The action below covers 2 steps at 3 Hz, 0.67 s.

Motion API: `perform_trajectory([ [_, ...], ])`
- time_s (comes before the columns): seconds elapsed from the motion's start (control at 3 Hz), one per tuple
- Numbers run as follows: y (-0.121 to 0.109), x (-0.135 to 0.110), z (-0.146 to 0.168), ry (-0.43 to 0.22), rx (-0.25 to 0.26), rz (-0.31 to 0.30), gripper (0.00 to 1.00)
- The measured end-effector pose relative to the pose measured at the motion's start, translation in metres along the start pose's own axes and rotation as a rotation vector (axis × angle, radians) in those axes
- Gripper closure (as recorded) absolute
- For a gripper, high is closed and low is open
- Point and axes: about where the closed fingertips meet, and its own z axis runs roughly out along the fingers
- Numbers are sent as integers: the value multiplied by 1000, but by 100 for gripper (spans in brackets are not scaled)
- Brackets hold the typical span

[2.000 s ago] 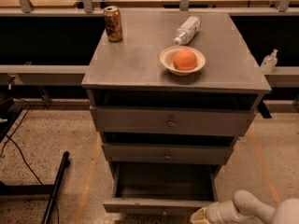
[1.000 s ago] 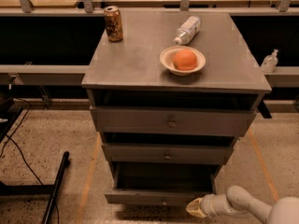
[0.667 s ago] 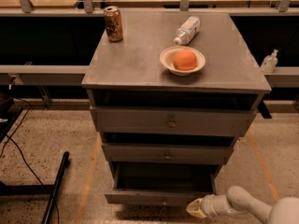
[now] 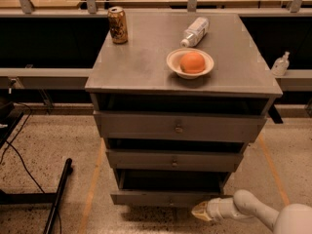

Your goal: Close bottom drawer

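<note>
The bottom drawer [image 4: 165, 198] lies just up and left of the end effector [image 4: 201, 211], which sits at the front panel's lower right edge. It is clenched. The panel has slid further in than a second ago, but a dark gap remains, so the push looks part done. Above the end effector are the middle drawer [image 4: 173, 161] and top drawer [image 4: 178, 127]. Higher up, the tabletop [image 4: 146, 62] carries a can [image 4: 117, 25], a bottle [image 4: 195, 31] and a bowl [image 4: 174, 61] with an orange [image 4: 192, 62]. Nothing seems to block the drawer's travel.
</note>
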Motion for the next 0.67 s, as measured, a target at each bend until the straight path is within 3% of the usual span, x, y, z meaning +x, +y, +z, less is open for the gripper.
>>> perform_trajectory([
  [0.33,-36,-28,18,-36,36,-27,100],
  [0.67,-35,-27,17,-36,36,-27,100],
])
